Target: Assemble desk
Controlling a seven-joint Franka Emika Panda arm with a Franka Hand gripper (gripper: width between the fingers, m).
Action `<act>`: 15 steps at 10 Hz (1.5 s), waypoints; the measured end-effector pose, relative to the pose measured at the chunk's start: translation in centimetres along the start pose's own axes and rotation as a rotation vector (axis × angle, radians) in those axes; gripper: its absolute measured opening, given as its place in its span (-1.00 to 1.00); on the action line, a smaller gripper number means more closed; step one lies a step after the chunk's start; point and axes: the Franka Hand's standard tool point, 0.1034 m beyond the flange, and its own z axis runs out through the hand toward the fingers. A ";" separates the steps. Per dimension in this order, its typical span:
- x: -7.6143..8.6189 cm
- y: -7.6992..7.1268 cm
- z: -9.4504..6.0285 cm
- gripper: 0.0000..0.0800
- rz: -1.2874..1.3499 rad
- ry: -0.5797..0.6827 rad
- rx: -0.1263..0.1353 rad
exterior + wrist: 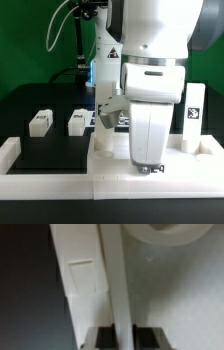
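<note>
Wrist view: blurred fingers (150, 336) astride panel (172, 291)

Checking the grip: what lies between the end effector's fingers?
The panel rim stands between the fingers, clamped; the wrist view shows it.

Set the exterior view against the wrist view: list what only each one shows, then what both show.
Only the exterior view: the arm, two leg blocks lying on the black table, a third leg block standing upright at that view's right, and the white bars edging the table.
Only the wrist view: the desk panel close up, its thin rim clamped between the shut jaws, their dark pads, and a round corner socket.
Both: the black table surface; the arm hides the middle of the panel in the exterior view.
</note>
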 end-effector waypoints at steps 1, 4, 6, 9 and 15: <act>-0.1 0.0 0.0 -0.83 0.000 0.000 0.001; -0.2 0.0 0.0 0.10 0.002 -0.001 0.001; -0.2 0.0 0.1 0.42 0.004 -0.001 0.002; -0.3 0.0 0.1 0.61 0.006 -0.001 0.002; -4.4 0.8 -7.0 0.62 0.074 -0.036 0.035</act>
